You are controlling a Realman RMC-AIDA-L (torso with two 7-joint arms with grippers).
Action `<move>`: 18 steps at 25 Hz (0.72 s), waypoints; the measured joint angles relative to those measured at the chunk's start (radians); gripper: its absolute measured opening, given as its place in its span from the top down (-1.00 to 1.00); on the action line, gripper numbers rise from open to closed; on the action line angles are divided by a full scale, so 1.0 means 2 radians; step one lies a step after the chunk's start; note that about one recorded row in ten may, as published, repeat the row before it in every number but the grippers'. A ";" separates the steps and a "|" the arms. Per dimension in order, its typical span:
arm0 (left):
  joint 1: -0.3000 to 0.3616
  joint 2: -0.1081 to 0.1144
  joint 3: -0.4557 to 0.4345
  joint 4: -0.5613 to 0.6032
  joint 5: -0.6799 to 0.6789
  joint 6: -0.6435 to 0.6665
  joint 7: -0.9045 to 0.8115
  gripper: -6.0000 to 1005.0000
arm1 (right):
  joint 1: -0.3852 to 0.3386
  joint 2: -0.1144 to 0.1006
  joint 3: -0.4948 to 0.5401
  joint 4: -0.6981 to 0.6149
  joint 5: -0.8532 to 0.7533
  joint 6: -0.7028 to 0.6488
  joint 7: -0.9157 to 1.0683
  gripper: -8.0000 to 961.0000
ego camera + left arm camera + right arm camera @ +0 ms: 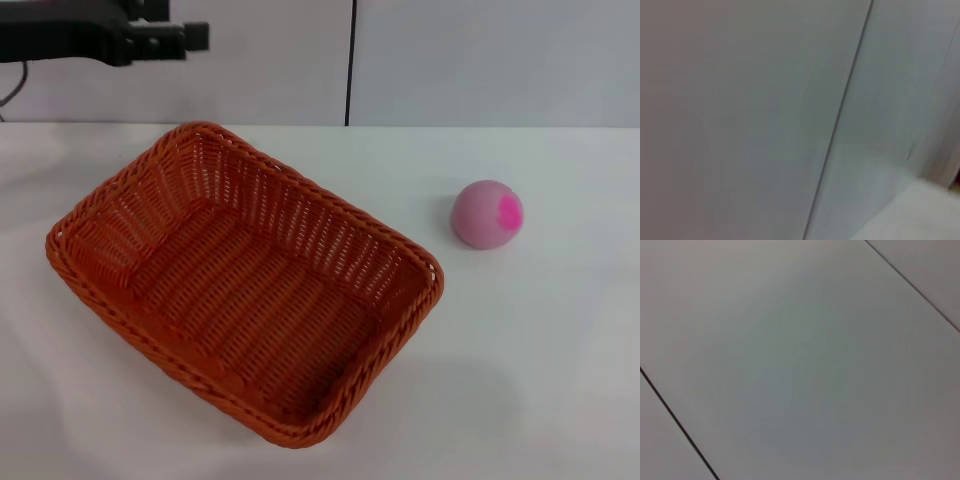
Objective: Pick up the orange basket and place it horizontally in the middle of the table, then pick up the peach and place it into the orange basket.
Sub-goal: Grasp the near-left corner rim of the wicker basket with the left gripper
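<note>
In your head view the orange basket sits on the white bench, filling the left and centre of the frame. It lies skewed, with its long sides running from upper left down to lower right, one corner pointing toward the top of the frame and another toward the bottom. It stands upright on its base with nothing inside; you can see the woven floor and slatted walls clearly.

The peach rests on the bench in the right half of the frame, level with the basket's upper part and well apart from its rim, with its magenta patch facing right.

Your left gripper shows as a dark shape in the upper left corner, high above the bench and clear of both things; whether its jaws are released or clenched cannot be told. Your right gripper is out of sight in every view. Both wrist views show pale wall panels with thin dark seams, and the left one also a piece of the white bench at lower right.
</note>
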 joint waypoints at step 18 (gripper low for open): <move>-0.059 -0.022 0.034 0.090 0.270 -0.010 -0.094 -0.62 | -0.003 0.000 0.002 0.003 0.004 0.014 0.001 -0.58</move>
